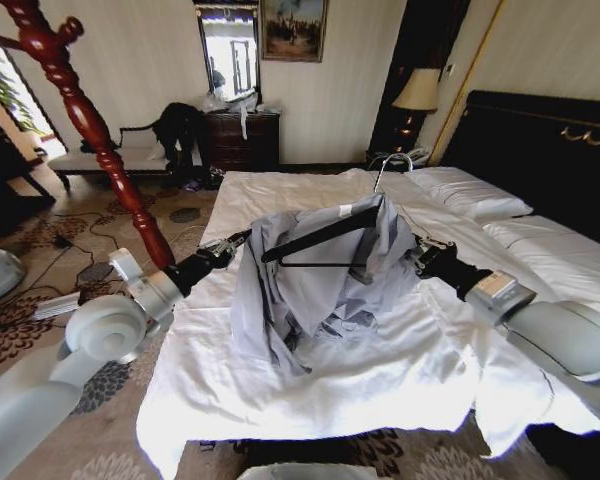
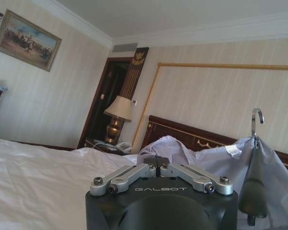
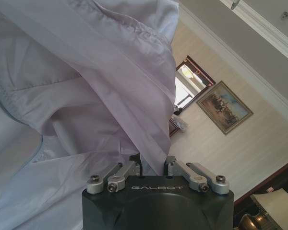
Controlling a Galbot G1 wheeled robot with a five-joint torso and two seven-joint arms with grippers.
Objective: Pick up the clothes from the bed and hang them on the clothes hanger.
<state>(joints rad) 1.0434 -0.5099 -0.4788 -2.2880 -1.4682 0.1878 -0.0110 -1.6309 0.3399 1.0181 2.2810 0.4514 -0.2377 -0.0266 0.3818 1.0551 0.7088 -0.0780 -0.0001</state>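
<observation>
Mid-hanging, over the bed (image 1: 310, 400): my right gripper (image 3: 153, 165) pinches the clothes (image 1: 310, 285), its fingers nearly shut on a fold. My left gripper (image 2: 157, 165), fingers closed, sits at nine o'clock of the half-draped clothes hanger (image 1: 325, 235). Next, I judge: settle the second shoulder.

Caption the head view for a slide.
Both grippers flank the grey-blue shirt draped over the black hanger on the bed.
</observation>
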